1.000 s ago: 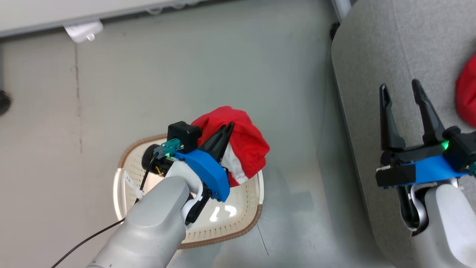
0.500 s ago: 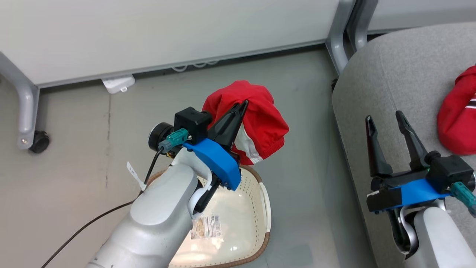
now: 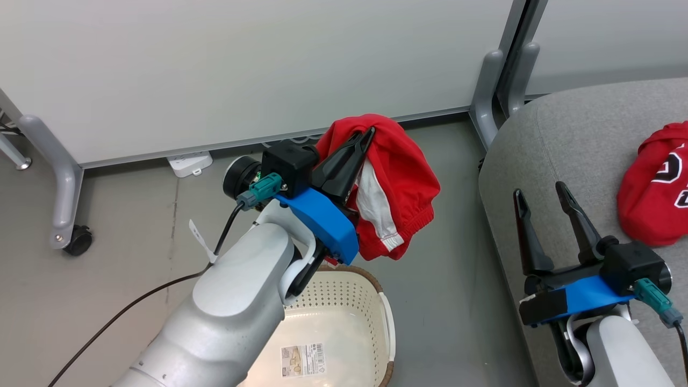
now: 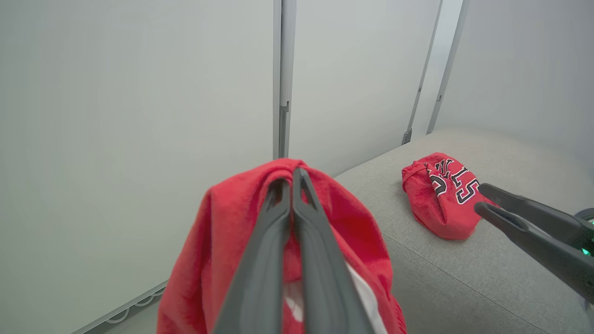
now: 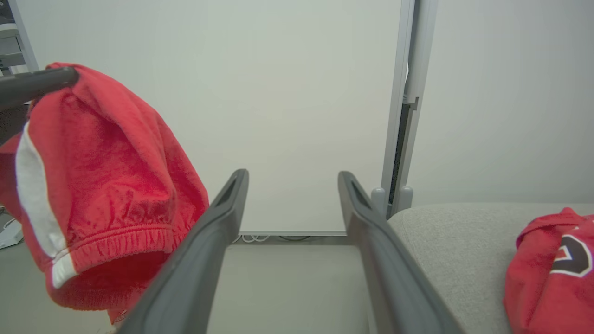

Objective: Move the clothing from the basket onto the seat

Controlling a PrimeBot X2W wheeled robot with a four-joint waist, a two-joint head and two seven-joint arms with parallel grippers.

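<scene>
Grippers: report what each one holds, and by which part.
The left gripper is shut on the red garment with white trim, pinching a fold at its top. The right gripper is open, holding nothing.

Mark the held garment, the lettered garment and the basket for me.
held garment (image 3: 408, 177): head view, its red outer fold.
lettered garment (image 3: 642, 212): head view, red cloth beside lettering.
basket (image 3: 344, 293): head view, perforated wall.

Bright, even, diffuse light from above; faint soft shadows on floor (image 3: 446, 301). Small highlights on glossy forearm (image 3: 231, 301). Head view sharp; red garment (image 3: 398, 183) saturated. Wrist views: wall post (image 5: 404, 93) leans, edges stretched.
</scene>
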